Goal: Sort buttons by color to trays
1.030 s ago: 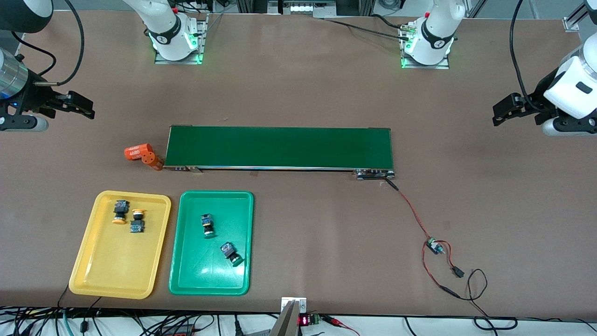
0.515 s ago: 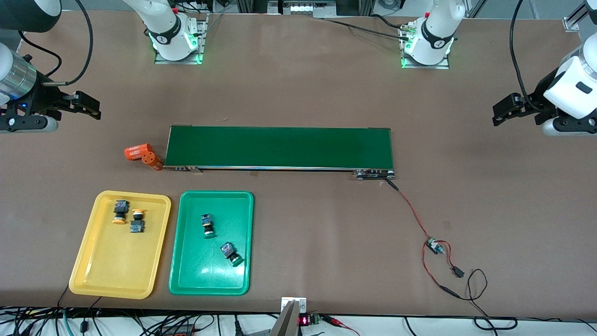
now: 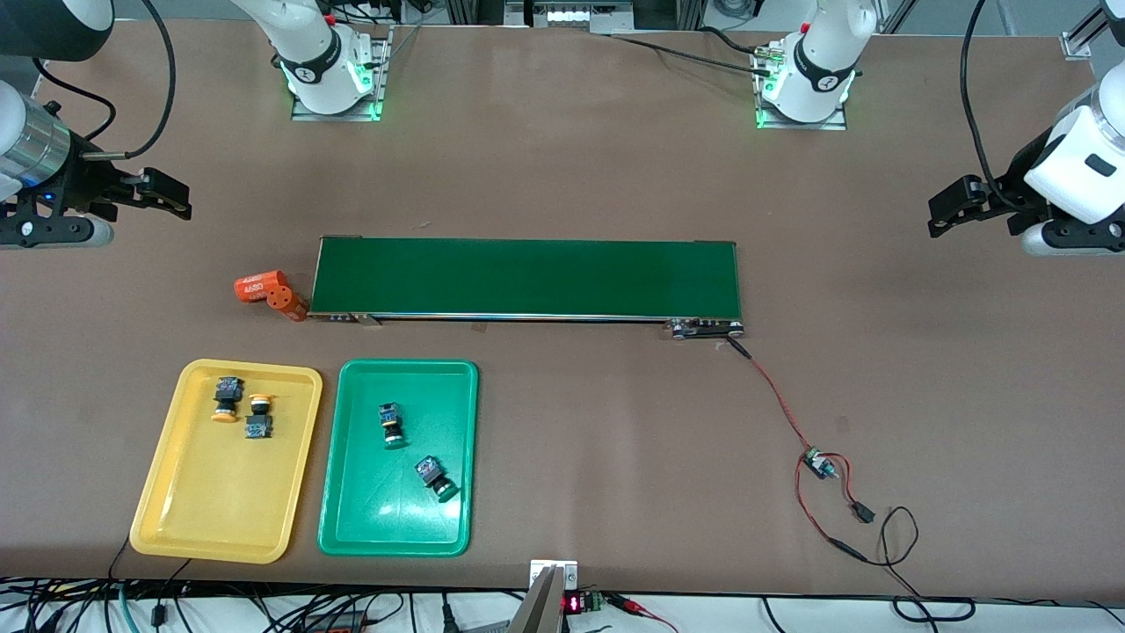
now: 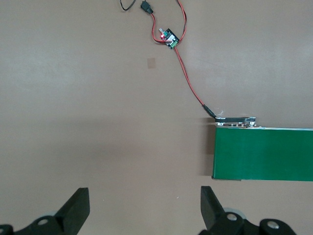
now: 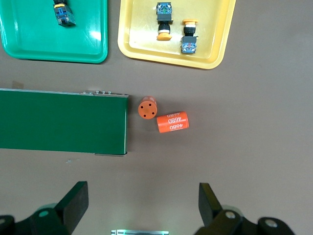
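Two yellow-capped buttons [image 3: 227, 398] [image 3: 258, 416] lie in the yellow tray [image 3: 211, 501], and the right wrist view shows them too [image 5: 164, 19] [image 5: 189, 36]. Two green-capped buttons [image 3: 392, 425] [image 3: 434, 476] lie in the green tray [image 3: 378, 519], which stands beside the yellow one. My right gripper [image 3: 167, 195] [image 5: 142, 205] hangs open and empty over bare table at the right arm's end. Over bare table at the left arm's end, my left gripper [image 3: 954, 207] [image 4: 144, 210] is open and empty as well.
A long dark-green conveyor belt [image 3: 526, 278] runs across the table's middle, farther from the front camera than the trays. Two orange "4680" cylinders [image 3: 261, 287] [image 3: 286, 301] sit at its end toward the right arm. A red wire with a small circuit board [image 3: 818, 463] trails from the belt's end toward the left arm.
My right gripper has shifted a little toward the table's middle. The left arm, the buttons and the trays have not moved.
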Controlling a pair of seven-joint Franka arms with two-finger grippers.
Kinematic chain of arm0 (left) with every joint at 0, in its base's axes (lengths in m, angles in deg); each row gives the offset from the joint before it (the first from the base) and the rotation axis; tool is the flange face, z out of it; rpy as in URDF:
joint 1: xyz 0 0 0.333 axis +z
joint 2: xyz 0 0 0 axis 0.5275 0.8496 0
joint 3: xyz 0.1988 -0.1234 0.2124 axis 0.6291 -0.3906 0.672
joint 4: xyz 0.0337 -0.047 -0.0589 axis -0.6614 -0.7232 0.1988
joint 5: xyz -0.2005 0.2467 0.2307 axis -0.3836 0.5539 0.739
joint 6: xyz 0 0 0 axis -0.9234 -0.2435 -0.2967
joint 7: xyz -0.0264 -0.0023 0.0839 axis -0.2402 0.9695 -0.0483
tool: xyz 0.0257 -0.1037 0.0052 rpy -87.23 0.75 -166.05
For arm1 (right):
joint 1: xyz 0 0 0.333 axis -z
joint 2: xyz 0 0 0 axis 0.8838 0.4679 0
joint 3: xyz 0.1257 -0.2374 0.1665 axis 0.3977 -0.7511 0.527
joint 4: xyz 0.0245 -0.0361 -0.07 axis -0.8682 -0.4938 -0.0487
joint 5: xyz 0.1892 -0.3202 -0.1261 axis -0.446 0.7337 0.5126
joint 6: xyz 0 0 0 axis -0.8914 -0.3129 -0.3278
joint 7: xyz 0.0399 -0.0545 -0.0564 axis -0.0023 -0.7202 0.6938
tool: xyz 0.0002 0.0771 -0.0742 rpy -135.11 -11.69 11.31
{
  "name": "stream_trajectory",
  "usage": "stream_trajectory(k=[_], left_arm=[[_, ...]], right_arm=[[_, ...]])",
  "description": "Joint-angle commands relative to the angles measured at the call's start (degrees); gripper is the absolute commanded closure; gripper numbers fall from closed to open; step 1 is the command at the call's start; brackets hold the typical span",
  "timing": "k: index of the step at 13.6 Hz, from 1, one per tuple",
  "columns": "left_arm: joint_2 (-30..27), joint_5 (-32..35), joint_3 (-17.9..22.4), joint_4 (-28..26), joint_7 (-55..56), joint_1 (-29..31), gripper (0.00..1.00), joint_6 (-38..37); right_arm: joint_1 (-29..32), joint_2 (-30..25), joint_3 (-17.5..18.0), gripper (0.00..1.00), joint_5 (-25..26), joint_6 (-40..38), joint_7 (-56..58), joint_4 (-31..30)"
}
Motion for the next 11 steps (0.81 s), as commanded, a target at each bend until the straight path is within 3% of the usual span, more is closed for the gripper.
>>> stream_trajectory(k=[1, 6, 11], left_arm=[[0.0, -0.8, 0.1, 1.1, -0.5, -0.1, 0.0, -1.1], [0.0, -0.8, 0.1, 1.1, -0.5, -0.1, 0.0, -1.2], [0.0, -0.8, 0.1, 1.0, -0.5, -0.1, 0.0, -1.1]], right_arm=[[1.1, -0.2, -0.6, 0.0, -1.0, -1.0, 1.1, 0.6], [3.4, 0.0, -0.1, 0.0, -1.0, -1.0, 1.3, 0.7], [4.8, 0.0, 3.8, 0.0, -1.1, -0.7, 0.8, 0.9]])
